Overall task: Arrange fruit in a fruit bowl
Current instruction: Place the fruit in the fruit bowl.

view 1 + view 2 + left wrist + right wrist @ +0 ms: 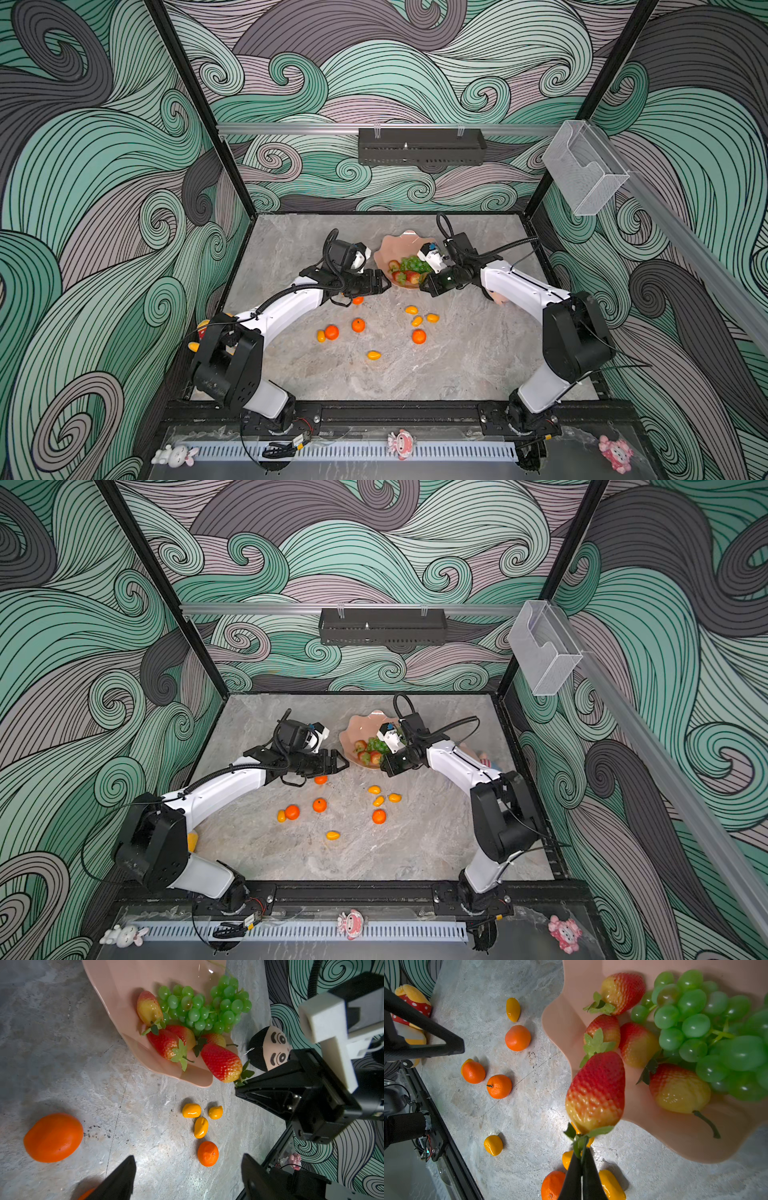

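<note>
The peach-pink fruit bowl (401,239) (675,1142) stands at the back middle of the table and holds a green grape bunch (203,1005) and several strawberries (623,989). My right gripper (583,1150) (424,286) is shut on the green leaves of one more strawberry (596,1091) (221,1062), which hangs at the bowl's near rim. My left gripper (188,1157) (386,282) is open and empty, just left of the bowl, over a tangerine (357,300). More tangerines (331,332) (419,336) and yellow ovals (411,309) (373,355) lie scattered on the table in front.
A plush doll head (268,1049) lies right of the bowl, under my right arm. A yellow and red plush (413,1001) sits at the table's left edge by my left arm. Small dolls (401,444) line the front rail. A clear box (582,166) hangs on the right wall.
</note>
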`<state>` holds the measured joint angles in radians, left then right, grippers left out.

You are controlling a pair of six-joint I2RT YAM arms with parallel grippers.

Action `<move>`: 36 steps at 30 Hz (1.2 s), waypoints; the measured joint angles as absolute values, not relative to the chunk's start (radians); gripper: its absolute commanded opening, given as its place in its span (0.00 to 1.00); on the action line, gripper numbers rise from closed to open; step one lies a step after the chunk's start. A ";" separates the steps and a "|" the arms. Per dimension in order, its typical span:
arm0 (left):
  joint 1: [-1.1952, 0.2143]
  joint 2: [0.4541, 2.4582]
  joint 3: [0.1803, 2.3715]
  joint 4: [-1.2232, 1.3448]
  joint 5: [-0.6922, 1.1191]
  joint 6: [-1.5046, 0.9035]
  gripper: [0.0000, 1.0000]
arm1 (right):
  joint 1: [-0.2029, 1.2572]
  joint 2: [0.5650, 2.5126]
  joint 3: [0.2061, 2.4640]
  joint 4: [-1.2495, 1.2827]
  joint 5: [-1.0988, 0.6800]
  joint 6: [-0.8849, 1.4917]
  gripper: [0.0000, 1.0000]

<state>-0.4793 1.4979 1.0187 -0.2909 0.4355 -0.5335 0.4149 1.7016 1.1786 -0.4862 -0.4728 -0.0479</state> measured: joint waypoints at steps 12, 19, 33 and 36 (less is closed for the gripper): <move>-0.479 1.498 1.019 -0.291 0.436 -0.531 0.82 | 0.415 1.785 1.222 -0.503 -0.458 -0.049 0.03; -0.479 1.497 1.019 -0.294 0.431 -0.532 0.82 | 0.415 1.785 1.232 -0.520 -0.415 -0.046 0.17; -0.520 1.280 0.947 -0.347 0.330 -0.546 0.82 | 0.415 1.547 1.093 -0.470 -0.320 0.049 0.23; -0.556 1.214 0.893 -0.353 0.297 -0.559 0.82 | 0.424 1.454 0.991 -0.430 -0.289 0.115 0.24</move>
